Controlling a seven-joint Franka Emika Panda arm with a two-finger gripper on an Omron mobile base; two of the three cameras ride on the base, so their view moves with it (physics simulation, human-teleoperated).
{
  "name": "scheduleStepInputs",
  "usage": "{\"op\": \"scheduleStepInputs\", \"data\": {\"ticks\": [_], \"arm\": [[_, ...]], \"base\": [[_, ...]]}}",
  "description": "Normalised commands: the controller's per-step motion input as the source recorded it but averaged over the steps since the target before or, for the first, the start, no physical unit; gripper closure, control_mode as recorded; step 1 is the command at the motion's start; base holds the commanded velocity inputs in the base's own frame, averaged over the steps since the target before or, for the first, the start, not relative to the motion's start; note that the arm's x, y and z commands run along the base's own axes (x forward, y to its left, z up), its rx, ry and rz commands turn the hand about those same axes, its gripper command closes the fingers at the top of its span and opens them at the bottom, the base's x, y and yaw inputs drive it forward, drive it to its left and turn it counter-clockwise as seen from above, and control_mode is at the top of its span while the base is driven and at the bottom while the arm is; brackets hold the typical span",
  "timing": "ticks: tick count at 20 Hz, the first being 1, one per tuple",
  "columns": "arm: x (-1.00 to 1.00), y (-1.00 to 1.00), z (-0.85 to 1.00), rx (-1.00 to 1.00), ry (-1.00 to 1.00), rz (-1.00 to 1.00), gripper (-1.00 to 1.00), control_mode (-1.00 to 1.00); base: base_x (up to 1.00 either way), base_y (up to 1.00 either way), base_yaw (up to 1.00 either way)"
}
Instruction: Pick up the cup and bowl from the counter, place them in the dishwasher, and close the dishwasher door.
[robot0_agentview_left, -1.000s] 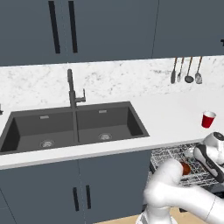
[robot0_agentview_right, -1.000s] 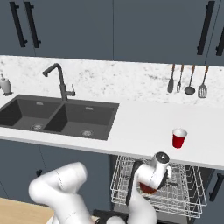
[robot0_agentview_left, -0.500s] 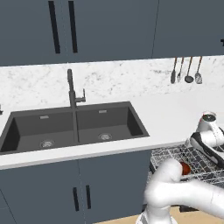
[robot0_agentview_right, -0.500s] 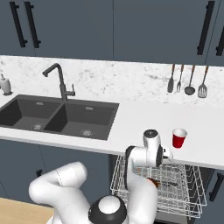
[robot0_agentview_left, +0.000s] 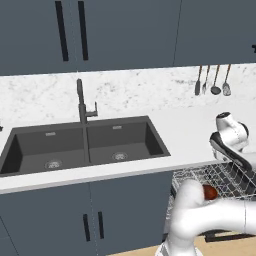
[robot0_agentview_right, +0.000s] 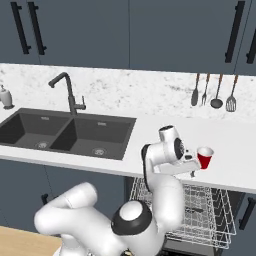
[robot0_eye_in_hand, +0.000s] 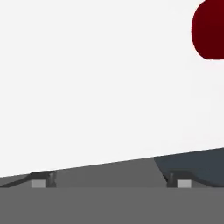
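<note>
Pincer (robot0_agentview_right: 192, 169) spread wide, nothing between the fingertips. In the right base view it sits above the front part of the white surface (robot0_agentview_right: 230, 150), just beside the cup (robot0_agentview_right: 204, 157) and on its left side; whether a fingertip touches the cup cannot be told. In the hand view the two dark fingertips (robot0_eye_in_hand: 43, 178) stand far apart at the bottom, at the white surface's front edge, with the cup as a dark red shape at the upper right, off the line between them.

Cup: red, pale rim, upright on the surface, near its front edge and above the open dishwasher (robot0_agentview_right: 220, 227).

Bowl (robot0_agentview_left: 209, 192): reddish-brown, seen in the left base view inside the dishwasher's wire rack (robot0_agentview_left: 225, 182), partly hidden behind the white arm. Rack is pulled out below the surface edge; in the right base view its grey wires show behind the arm's lower links.

Dishwasher door: not made out clearly in these views.

Further out: dark double sink (robot0_agentview_right: 65, 134) with dark tap (robot0_agentview_right: 67, 92) to the left, well apart from the cup. Four utensils (robot0_agentview_right: 212, 91) hang on the back wall above the surface, behind the cup. Dark grey-blue cabinets (robot0_agentview_right: 125, 30) above.
</note>
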Motion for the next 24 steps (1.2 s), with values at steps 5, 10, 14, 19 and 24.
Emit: {"op": "scheduleStepInputs", "data": {"ticks": [5, 10, 14, 19, 24], "arm": [[0.48, -0.44, 0.62, 0.05, -0.27, -0.01, -1.00, -1.00], [0.35, -0.04, 0.46, 0.03, -0.27, 0.00, -1.00, -1.00], [0.50, 0.00, 0.00, 0.00, -0.14, 0.00, -1.00, -1.00], [0.41, -0.25, -0.13, 0.00, -0.11, 0.00, -1.00, -1.00], [0.25, -0.28, 0.00, 0.00, -0.01, 0.00, -1.00, -1.00]], "base": [[0.00, 0.00, 0.00], [0.00, 0.00, 0.00], [0.00, 0.00, 0.00], [0.00, 0.00, 0.00], [0.00, 0.00, 0.00]]}}
